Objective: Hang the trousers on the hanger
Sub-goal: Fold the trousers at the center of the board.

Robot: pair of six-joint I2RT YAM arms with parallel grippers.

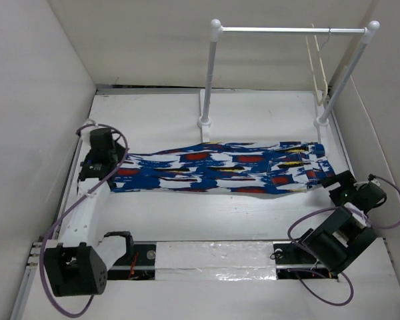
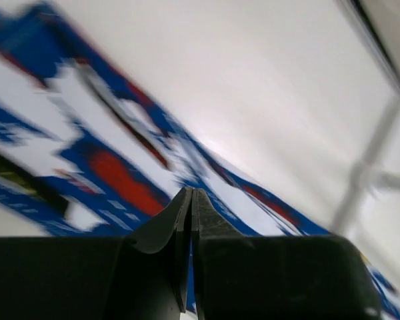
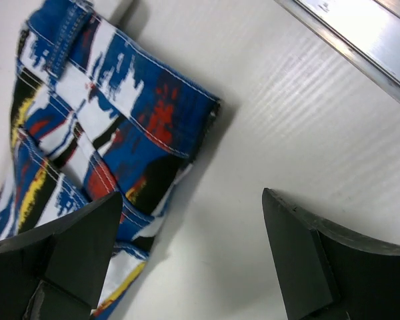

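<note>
The trousers point(image 1: 220, 167) lie flat on the bench point(image 1: 253, 217). Their long axis runs left to right, with the waistband at the right end and the leg ends at the left. The hanger point(image 1: 315, 67) hangs well apart from them, on the white rail point(image 1: 273, 30) beside its right post. The left hand point(image 2: 190, 200) is at the leg ends, fingers pressed together; whether cloth is pinched cannot be told. The right hand point(image 3: 192, 197) hovers just beside the waistband corner, fingers wide apart and holding nothing.
</note>
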